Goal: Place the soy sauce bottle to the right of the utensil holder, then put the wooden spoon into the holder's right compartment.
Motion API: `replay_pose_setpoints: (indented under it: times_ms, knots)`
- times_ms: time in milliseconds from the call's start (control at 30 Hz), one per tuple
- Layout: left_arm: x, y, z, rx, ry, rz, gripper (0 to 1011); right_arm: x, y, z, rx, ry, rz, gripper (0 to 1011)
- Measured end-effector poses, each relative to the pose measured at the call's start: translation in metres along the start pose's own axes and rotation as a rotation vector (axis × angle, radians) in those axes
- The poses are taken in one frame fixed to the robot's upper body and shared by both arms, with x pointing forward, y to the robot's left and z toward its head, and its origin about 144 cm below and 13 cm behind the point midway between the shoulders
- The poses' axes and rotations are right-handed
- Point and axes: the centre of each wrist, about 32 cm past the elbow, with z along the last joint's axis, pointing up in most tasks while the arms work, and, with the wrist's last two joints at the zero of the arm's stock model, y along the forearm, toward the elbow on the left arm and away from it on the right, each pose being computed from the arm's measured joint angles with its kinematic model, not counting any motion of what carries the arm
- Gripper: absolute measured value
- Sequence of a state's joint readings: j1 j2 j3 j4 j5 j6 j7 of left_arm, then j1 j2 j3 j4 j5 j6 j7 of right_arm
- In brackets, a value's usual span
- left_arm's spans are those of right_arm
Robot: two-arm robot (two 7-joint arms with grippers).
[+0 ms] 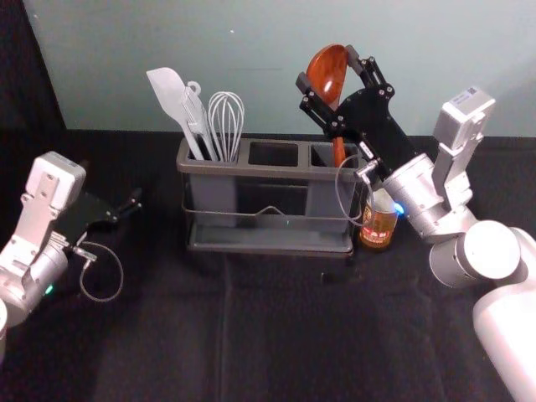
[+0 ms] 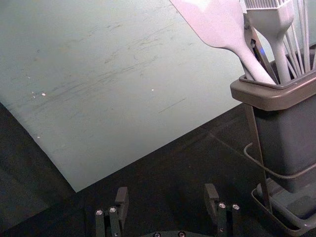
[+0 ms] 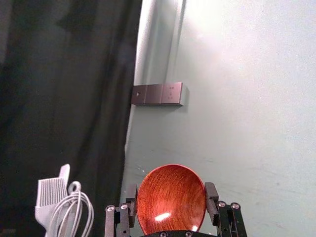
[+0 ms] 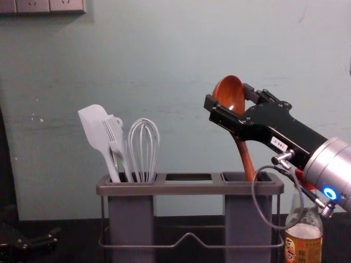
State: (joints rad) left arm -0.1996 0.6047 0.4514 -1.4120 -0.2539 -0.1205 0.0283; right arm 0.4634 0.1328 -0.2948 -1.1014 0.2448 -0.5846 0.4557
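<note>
1. Black cloth-covered table, under the holder.
2. Dark grey plastic utensil holder w/ brown rim & wire rail: the landmark, 3 compartments.
3. R gripper, black, silver wrist: above holder's R compt., closed on spoon's bowl, one finger each side.
4. L gripper, black: off holder's L side, apart from it, fingers spread, nothing btwn.
5. Clear glass soy sauce bottle, red cap, yellow-brown label: upright, just beside holder's R end.
6. Reddish-brown wooden spoon: bowl up, slightly tilted, handle's lower end in holder's R compt.
7. Pale grey spatula, brush, wire whisk: holder's L compt.
</note>
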Motion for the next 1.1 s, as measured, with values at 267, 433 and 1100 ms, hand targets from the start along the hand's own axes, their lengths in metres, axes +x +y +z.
replay_pose_setpoints:
  times_ms: [267, 433, 1100]
  knots:
    - [0.000, 0.000, 0.000, 0.000, 0.000, 0.000, 1005, -0.006, -0.002, -0.002, -0.018, -0.011, -0.028, 837]
    - [0.000, 0.000, 0.000, 0.000, 0.000, 0.000, 1005, -0.008, -0.004, -0.004, -0.030, -0.006, -0.033, 837]
    - [0.000, 0.000, 0.000, 0.000, 0.000, 0.000, 1005, -0.014, -0.019, -0.012, -0.075, 0.013, -0.041, 836]
